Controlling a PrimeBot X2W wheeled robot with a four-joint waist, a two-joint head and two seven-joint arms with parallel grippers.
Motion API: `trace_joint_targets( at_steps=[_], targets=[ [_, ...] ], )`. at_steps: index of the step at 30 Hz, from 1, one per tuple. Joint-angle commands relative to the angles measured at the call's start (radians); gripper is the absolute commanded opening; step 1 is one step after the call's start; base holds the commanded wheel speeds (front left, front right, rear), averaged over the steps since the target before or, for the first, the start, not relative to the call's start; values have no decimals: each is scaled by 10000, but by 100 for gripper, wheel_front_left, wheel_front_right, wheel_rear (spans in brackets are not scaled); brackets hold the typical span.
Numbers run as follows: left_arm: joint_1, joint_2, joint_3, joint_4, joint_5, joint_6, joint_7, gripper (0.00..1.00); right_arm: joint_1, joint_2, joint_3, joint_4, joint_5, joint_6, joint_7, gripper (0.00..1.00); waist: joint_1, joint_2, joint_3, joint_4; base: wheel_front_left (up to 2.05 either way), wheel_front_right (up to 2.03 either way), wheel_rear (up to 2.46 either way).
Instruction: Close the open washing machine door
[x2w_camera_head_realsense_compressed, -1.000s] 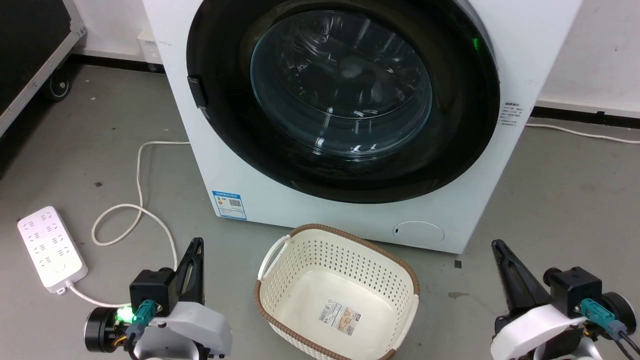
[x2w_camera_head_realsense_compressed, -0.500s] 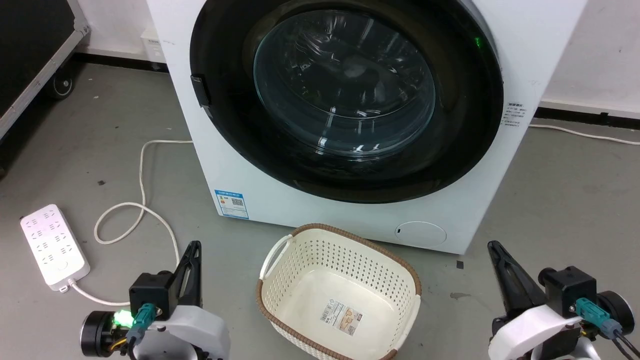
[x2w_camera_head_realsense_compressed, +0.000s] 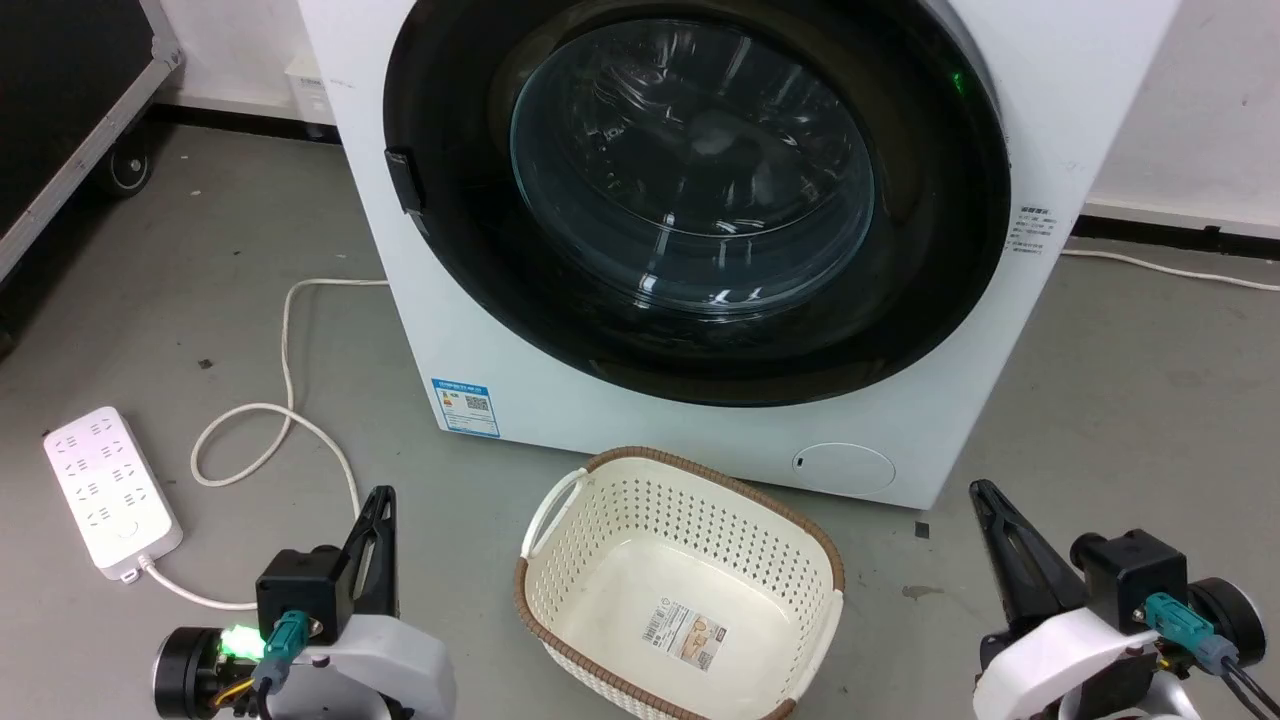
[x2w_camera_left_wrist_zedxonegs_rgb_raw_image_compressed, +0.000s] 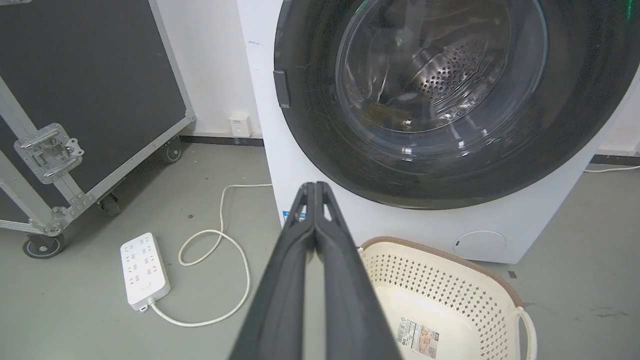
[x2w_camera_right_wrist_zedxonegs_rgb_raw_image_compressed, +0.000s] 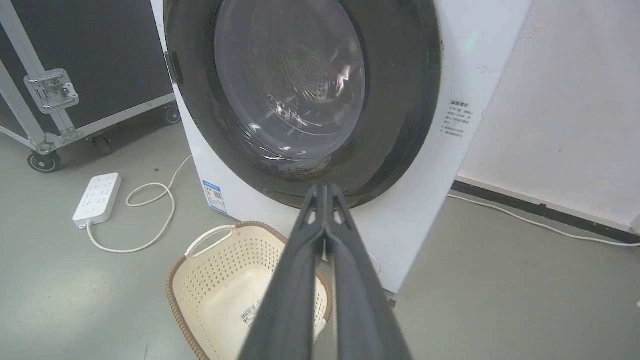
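Note:
The white washing machine (x2w_camera_head_realsense_compressed: 620, 400) stands before me, and its round black-rimmed door (x2w_camera_head_realsense_compressed: 930, 250) with the bulging glass window lies flat against its front. The steel drum shows through the glass in the left wrist view, behind the door (x2w_camera_left_wrist_zedxonegs_rgb_raw_image_compressed: 320, 140). A small handle tab (x2w_camera_head_realsense_compressed: 403, 182) sits on the door's left rim. My left gripper (x2w_camera_head_realsense_compressed: 382, 494) hangs low at the lower left, shut and empty, well short of the machine. Low at the right, my right gripper (x2w_camera_head_realsense_compressed: 980, 487) is likewise shut and empty. Both grippers' fingers, left (x2w_camera_left_wrist_zedxonegs_rgb_raw_image_compressed: 316, 186) and right (x2w_camera_right_wrist_zedxonegs_rgb_raw_image_compressed: 325, 187), press together.
A cream perforated basket (x2w_camera_head_realsense_compressed: 560, 560) stands on the floor just in front of the machine, between my arms. A white power strip (x2w_camera_head_realsense_compressed: 110, 490) and its looping cable (x2w_camera_head_realsense_compressed: 290, 420) lie at the left. A black wheeled flight case (x2w_camera_left_wrist_zedxonegs_rgb_raw_image_compressed: 75, 100) stands far left.
The whole head picture has shifted slightly right, so the camera moved. Both grippers sit at about the same height in the picture. The door has not moved.

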Motion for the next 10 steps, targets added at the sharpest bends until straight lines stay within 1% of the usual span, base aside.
trace_joint_targets(
  at_steps=[1,10],
  targets=[
    [144,-7,22,-51,28,28,3,0,181,-20,-3,-60,-76,-7,14,0,0,0,0,0,0,0,0],
    [144,-7,22,-51,28,28,3,0,181,-20,-3,-60,-76,-7,14,0,0,0,0,0,0,0,0]
  ],
)
